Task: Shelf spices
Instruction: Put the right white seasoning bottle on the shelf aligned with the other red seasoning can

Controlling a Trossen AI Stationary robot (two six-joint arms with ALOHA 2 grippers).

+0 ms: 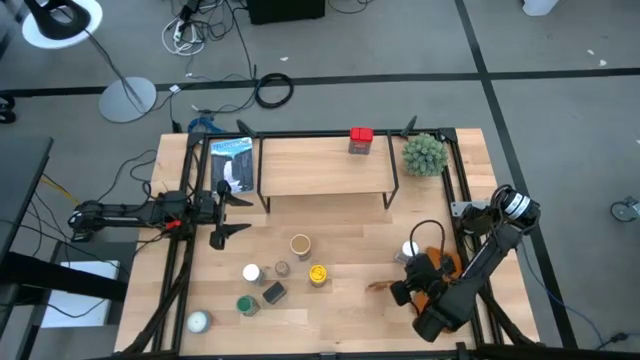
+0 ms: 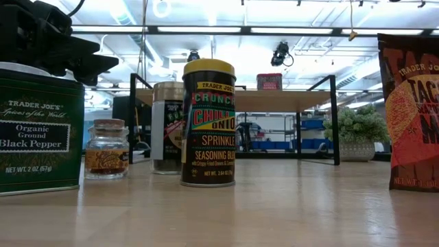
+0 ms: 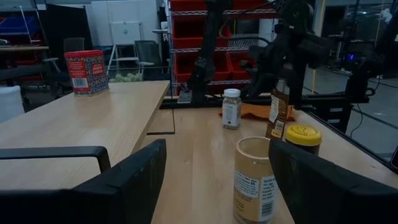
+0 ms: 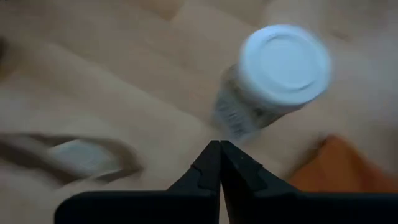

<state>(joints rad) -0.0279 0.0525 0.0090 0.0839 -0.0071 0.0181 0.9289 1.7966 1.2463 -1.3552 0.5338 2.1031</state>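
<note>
Spices: one red tin [image 1: 361, 140] sits on the shelf [image 1: 325, 166] at upper middle, and seven jars stand on the table [image 1: 340, 310] below. Left gripper [image 1: 229, 213], fingers wide apart, waits left of the shelf. Right gripper [image 1: 408, 283], fingers pressed together, hovers by a white-capped jar [image 1: 410, 250].

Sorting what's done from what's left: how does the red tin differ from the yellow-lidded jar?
The red tin stands on the shelf; the yellow-lidded jar stands on the tabletop in front of it. The tin is boxy with a red top; the jar is round with a yellow lid. The tin stands alone; the jar has other spices nearby. Both are upright.
</note>
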